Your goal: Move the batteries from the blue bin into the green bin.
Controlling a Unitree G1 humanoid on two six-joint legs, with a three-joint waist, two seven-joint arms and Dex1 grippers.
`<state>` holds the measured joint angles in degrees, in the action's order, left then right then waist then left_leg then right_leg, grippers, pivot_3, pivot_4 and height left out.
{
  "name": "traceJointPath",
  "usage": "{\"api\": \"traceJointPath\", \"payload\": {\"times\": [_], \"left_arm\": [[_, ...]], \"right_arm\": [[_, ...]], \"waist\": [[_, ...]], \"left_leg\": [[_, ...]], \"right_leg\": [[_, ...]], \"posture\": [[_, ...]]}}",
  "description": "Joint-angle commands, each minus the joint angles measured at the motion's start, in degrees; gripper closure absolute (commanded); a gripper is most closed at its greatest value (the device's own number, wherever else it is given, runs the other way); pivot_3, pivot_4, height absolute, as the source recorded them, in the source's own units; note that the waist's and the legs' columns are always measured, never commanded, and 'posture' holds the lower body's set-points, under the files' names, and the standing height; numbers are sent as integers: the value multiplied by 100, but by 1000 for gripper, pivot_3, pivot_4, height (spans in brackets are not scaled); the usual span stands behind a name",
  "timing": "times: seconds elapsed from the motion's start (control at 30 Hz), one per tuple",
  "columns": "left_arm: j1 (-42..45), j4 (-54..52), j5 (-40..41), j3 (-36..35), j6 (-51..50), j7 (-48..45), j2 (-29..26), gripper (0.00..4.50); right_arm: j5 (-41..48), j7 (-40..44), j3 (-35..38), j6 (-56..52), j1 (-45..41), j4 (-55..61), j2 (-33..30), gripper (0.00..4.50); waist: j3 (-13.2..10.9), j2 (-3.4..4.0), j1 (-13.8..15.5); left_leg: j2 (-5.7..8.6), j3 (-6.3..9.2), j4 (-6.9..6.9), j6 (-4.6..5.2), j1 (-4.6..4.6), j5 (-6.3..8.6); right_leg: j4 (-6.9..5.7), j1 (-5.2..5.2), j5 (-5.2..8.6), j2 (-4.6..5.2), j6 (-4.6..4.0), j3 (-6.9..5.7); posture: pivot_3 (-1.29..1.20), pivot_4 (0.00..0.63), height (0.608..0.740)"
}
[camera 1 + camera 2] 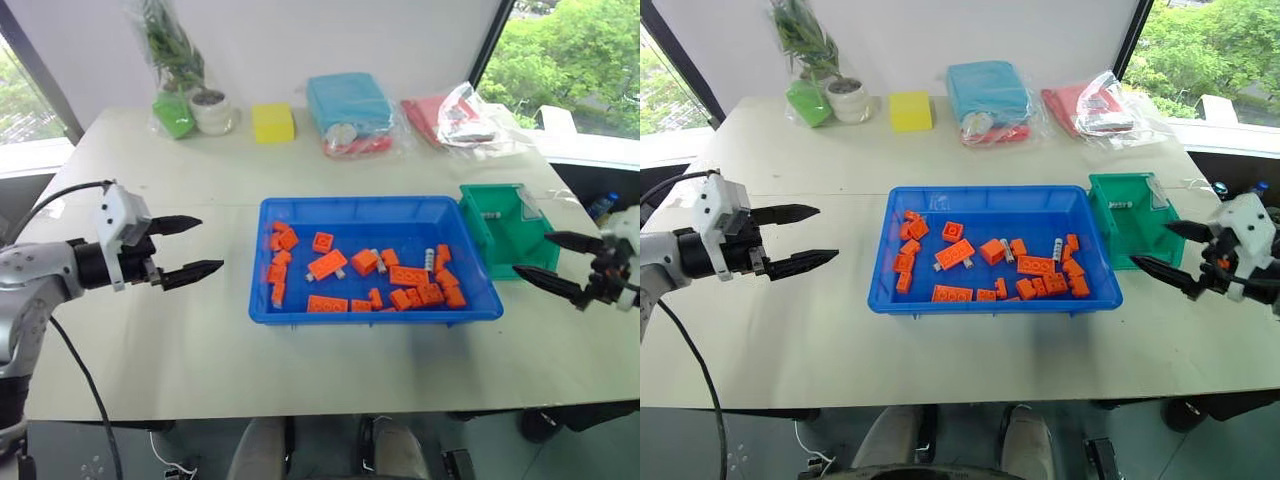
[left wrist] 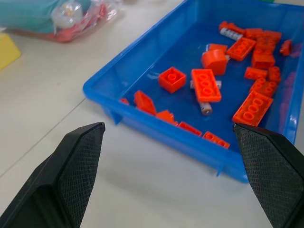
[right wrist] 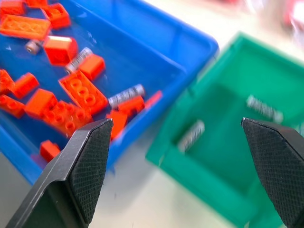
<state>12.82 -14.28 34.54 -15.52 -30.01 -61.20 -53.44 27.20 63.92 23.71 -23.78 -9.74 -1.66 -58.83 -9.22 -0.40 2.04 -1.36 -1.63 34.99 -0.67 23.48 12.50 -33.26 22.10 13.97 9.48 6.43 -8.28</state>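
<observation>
Batteries [image 3: 125,95] among bricks [image 1: 327,265], blue bin [image 1: 300,311]; our right hand [image 1: 548,263], wide open, empty, should descend between bricks; green bin [image 1: 478,225] at 3 o'clock.

You have bare desk [image 1: 150,340] across the left and lower frame. Orange bricks [image 1: 410,277] crowd the blue bin [image 1: 375,312] floor around the batteries [image 1: 429,258]. The green bin [image 1: 497,262] touches its right rim.
</observation>
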Motion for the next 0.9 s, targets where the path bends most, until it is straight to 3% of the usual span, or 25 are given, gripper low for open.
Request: {"api": "traceJointPath", "payload": {"times": [0.03,0.17,0.37,0.7,0.9], "left_arm": [[48,-274,194,-40,-124,-190,-151,0],[273,-390,179,219,-134,-363,-228,0],[390,-711,407,327,-373,-686,-425,0],[-357,-1441,703,-322,-718,-367,-504,0],[-718,-1733,842,-689,-872,-175,-531,0]], "right_arm": [[-91,549,-893,108,-1178,-216,-44,65],[-852,1169,-2555,672,-3135,-884,886,65],[-1730,1950,-3950,1861,-4929,-2765,2564,65],[-2914,2331,-4700,4045,-5802,-5523,3909,65],[-3237,1975,-4607,4479,-6107,-6323,4374,65]], "waist": [[-1,-1,-29],[3,-17,-138],[4,-31,-203],[7,-45,-180],[6,-42,-261]], "left_leg": [[-5,-7,-1,0,0,0],[-28,-44,3,-3,4,1],[-35,-64,12,-3,8,1],[-53,-56,20,-27,2,-8],[-58,-56,16,-34,2,-11]], "right_leg": [[-2,7,-6,-2,0,0],[-6,28,-33,-13,-5,-7],[-52,55,-56,-15,1,-6],[-86,65,-69,-63,-22,12],[-94,75,-78,-72,-37,22]], "posture": [[0,150,683],[0,150,683],[0,150,683],[0,150,683],[0,150,683]]}}
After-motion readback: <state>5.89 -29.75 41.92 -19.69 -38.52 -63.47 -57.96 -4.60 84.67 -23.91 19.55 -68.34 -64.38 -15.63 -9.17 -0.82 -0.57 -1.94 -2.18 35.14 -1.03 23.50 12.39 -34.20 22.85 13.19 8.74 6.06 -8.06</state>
